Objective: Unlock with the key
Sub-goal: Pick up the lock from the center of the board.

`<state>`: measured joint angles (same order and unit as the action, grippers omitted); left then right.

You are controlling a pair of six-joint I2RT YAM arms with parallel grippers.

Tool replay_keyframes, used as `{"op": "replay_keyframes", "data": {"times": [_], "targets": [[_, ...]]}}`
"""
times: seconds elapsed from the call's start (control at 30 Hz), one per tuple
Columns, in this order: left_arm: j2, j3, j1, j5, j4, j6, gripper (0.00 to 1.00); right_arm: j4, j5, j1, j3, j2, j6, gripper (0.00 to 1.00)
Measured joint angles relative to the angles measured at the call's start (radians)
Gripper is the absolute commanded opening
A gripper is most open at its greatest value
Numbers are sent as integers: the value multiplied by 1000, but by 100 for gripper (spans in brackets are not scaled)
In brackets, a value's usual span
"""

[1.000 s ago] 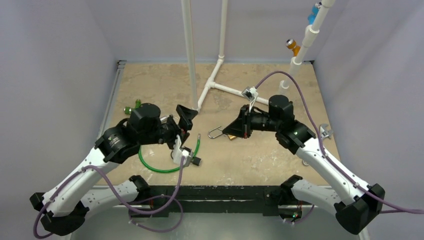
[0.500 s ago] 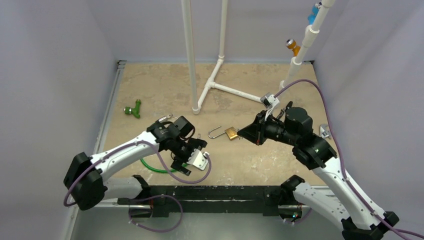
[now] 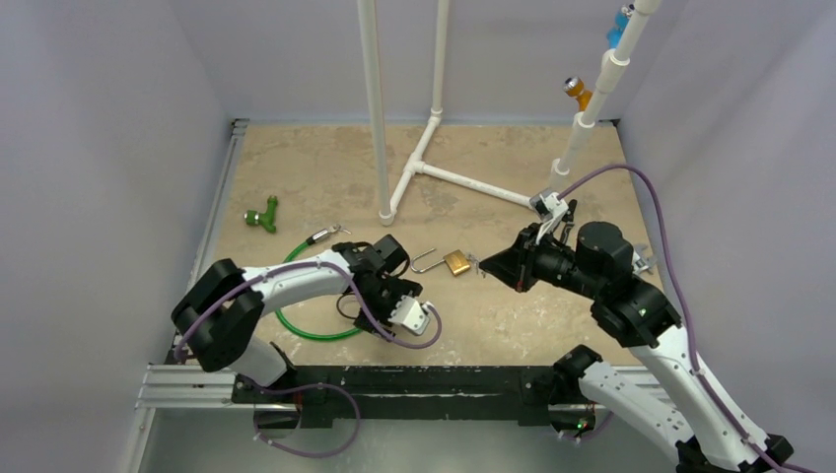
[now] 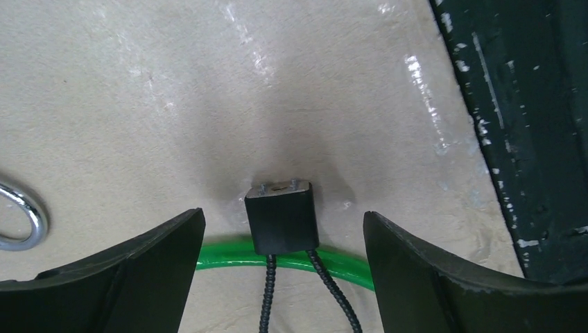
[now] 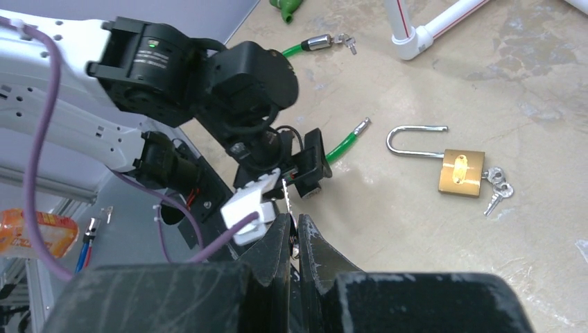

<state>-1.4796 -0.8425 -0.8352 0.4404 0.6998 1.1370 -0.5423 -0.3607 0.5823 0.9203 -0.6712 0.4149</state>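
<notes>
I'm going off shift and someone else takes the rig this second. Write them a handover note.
Left claw: open, low over a black lock by the green cable, gripping nothing.
Right claw: shut, holding a key, clear of the padlock.
Padlock: flat on the table, keys hanging from its base.
Done: the key is in the right claw.
Left: pick up the black lock and unlock it with the key.
</notes>
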Motion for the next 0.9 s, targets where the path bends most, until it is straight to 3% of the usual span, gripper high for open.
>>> {"op": "replay_keyframes", "data": {"times": [0.2, 0.3, 0.43, 0.47, 0.53, 0.73, 0.9], "targets": [[-106, -42, -19, -81, 8, 4, 70, -39, 14, 0, 60, -16, -2, 0], [-105, -42, -25, -103, 5, -1, 49, -40, 21, 0, 87, -23, -5, 0], [-99, -35, -25, -119, -7, -14, 8, -41, 27, 0, 101, -24, -8, 0], [-91, -27, -25, -124, -16, -18, 4, -41, 27, 0, 103, -25, -8, 0], [-74, -9, -25, -131, -35, -20, 0, -41, 28, 0, 104, -27, -9, 0], [-8, 14, -23, -169, -42, -27, 0, -42, 27, 0, 109, -58, -19, 0], [170, -179, 5, -203, 115, -34, 0, -40, -16, 0, 146, -137, -39, 0]]}}
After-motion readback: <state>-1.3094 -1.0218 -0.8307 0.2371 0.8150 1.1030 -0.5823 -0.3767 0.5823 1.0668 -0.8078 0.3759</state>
